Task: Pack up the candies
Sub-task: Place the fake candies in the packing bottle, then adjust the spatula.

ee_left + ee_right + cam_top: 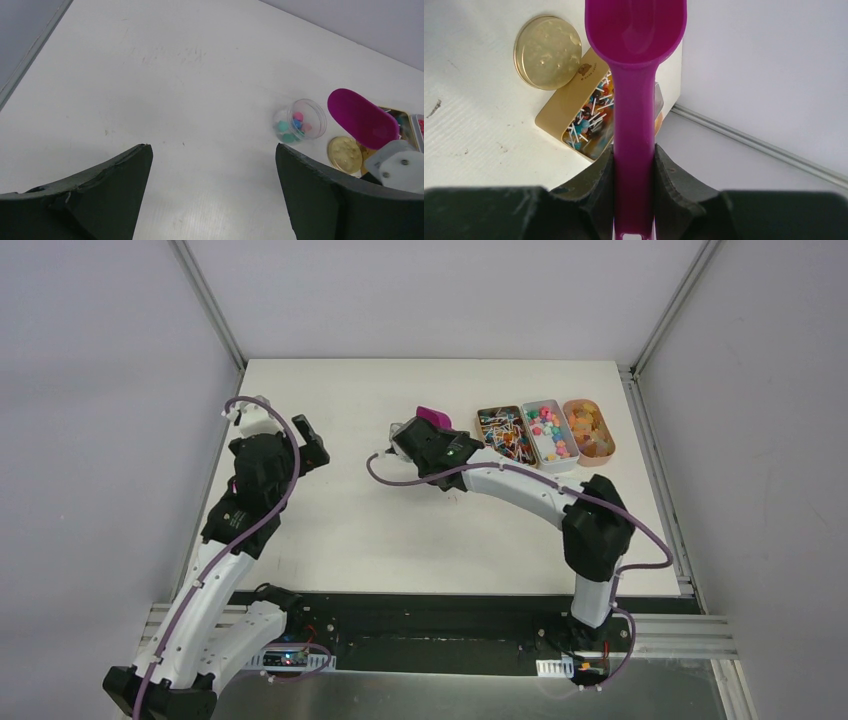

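The candies (548, 430) lie in a white tray at the back right. A few more candies (295, 125) sit in a small clear jar (300, 120) on the table. My right gripper (634, 160) is shut on the handle of the purple scoop (635, 30), whose bowl is empty and held above the table. In the top view the right gripper (428, 430) and scoop (433, 416) are left of the trays. The scoop (362, 119) hangs just right of the jar. My left gripper (214, 160) is open and empty, high over bare table; it also shows in the top view (312, 443).
A round gold lid (548, 51) lies on the table beside a gold tin of lollipops (589, 120). In the top view the lollipop tin (503, 433) and an orange-filled tray (588, 428) flank the candy tray. White walls stand behind the table.
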Action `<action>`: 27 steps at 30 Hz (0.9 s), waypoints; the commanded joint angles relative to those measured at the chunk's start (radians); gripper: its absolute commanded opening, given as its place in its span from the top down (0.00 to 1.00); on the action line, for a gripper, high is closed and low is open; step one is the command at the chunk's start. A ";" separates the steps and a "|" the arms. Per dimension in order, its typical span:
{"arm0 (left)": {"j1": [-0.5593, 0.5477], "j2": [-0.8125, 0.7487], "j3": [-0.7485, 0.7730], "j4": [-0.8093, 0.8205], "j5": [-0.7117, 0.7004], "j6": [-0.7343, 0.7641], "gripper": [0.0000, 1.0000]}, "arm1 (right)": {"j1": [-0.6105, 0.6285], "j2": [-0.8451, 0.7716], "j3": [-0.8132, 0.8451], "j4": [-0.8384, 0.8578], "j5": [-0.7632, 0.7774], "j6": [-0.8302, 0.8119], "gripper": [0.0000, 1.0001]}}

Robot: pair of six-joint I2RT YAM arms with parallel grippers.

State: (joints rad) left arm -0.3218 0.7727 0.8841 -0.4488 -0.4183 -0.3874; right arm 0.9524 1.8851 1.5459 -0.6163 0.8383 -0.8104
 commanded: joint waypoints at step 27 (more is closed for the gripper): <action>-0.007 0.360 0.098 0.366 0.873 -0.178 0.20 | -0.062 -0.635 -0.327 0.149 -0.856 0.550 1.00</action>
State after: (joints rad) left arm -0.3218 1.1069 0.9478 -0.2161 0.3019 -0.5110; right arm 0.8879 1.3151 1.2266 -0.5690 0.0910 -0.3172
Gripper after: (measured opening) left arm 0.828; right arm 0.296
